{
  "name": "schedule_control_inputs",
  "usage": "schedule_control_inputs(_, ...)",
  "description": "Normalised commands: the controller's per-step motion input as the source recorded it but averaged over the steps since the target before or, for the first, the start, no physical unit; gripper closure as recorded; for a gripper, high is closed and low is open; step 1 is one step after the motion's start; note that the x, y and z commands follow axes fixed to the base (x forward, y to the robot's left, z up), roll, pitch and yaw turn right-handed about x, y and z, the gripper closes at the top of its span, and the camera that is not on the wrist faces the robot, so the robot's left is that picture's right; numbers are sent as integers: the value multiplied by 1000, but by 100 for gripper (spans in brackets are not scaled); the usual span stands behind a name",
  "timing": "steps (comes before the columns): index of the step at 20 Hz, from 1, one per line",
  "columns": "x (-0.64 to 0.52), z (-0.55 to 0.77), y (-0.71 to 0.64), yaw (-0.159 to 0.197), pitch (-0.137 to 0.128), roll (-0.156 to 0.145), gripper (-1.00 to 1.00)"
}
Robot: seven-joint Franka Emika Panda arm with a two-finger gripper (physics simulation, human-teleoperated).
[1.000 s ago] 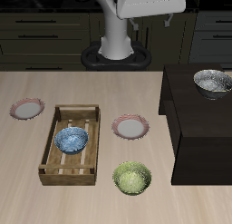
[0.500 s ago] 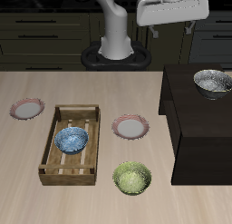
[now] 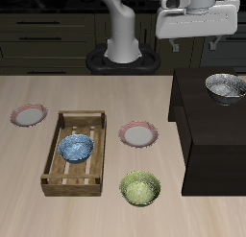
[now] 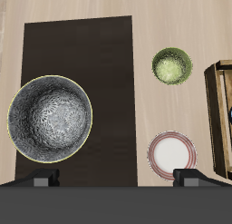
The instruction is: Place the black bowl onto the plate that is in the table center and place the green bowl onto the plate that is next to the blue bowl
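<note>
The black bowl sits upright on a dark raised stand at the table's side. My gripper hangs high above the stand's back, open and empty, apart from the bowl. The green bowl stands on the table near the front edge. A pink-rimmed white plate lies at the table center. A second such plate lies beyond the wooden tray that holds the blue bowl.
The dark stand is tall and blocks low paths between the black bowl and the center plate. The wooden tray's wall stands beside the center plate. The robot's base is at the table's back.
My gripper has moved sideways and down, from above the robot's base toward the stand with the black bowl. The bowls and plates have not moved.
</note>
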Motion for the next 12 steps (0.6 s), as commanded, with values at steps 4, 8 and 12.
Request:
schedule_control_inputs(4, 288, -95, 189, 13, 8, -22, -100)
schedule_control_inputs(8, 213, -294, 98, 15, 21, -10, -100)
schedule_control_inputs(12, 69, -315, 87, 35, 26, 2, -100)
